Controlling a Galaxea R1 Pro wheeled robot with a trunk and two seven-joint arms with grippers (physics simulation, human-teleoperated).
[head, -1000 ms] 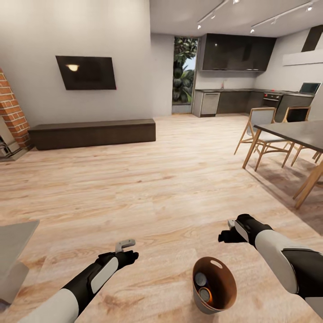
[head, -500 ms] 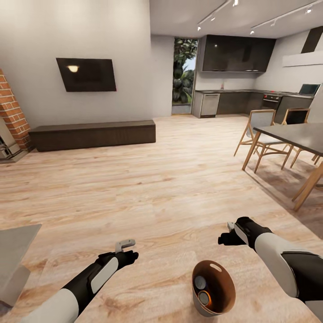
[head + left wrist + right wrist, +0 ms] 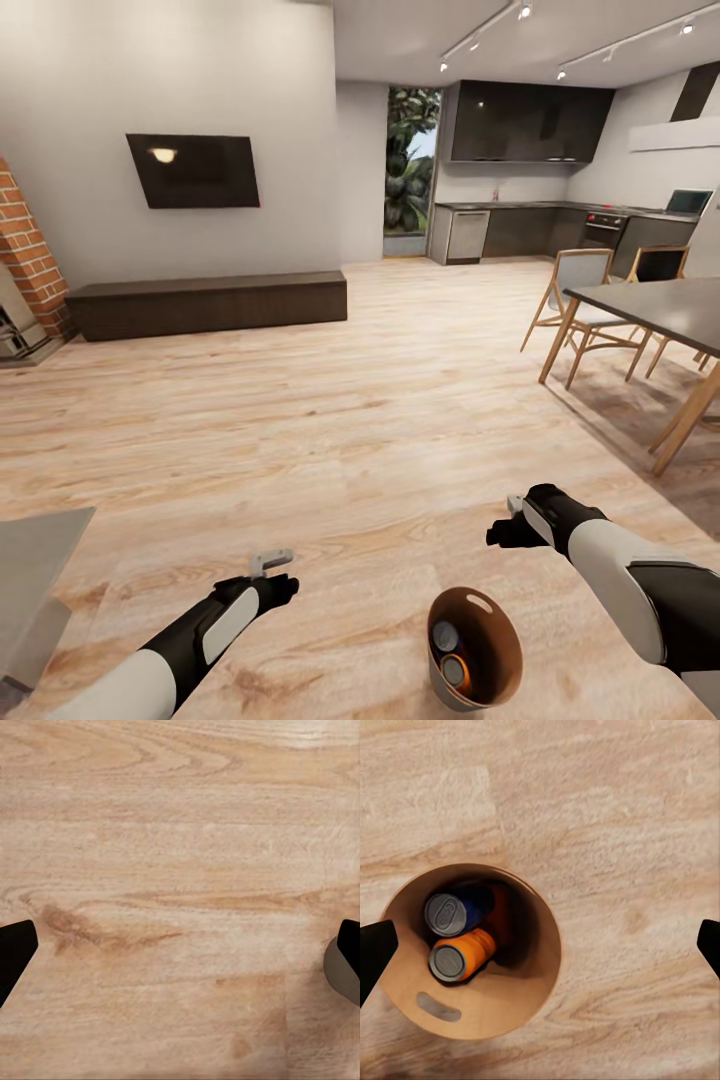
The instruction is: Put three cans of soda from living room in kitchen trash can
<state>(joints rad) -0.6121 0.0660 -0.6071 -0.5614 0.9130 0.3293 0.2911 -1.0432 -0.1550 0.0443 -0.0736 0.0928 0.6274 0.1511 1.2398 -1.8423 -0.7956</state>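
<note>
Here, left to right. Brick fireplace (image 3: 25, 250) at the far left wall. Black TV (image 3: 192, 170) on the wall above a long dark bench (image 3: 205, 300). Left hand (image 3: 272, 562): low over the wooden floor (image 3: 330, 400), fingers spread wide, nothing between them. Bin (image 3: 500, 650): upright on the floor near the robot, mouth upward, oval cutout by the rim. Two cans (image 3: 461, 937) visible inside it, long axes leaning, silver tops up; a third cannot be made out. Right hand (image 3: 510, 515): above the bin, fingers spread, holding nothing. Kitchen cabinets (image 3: 530, 120) far back. Dining table (image 3: 660, 300) with chairs at right.
</note>
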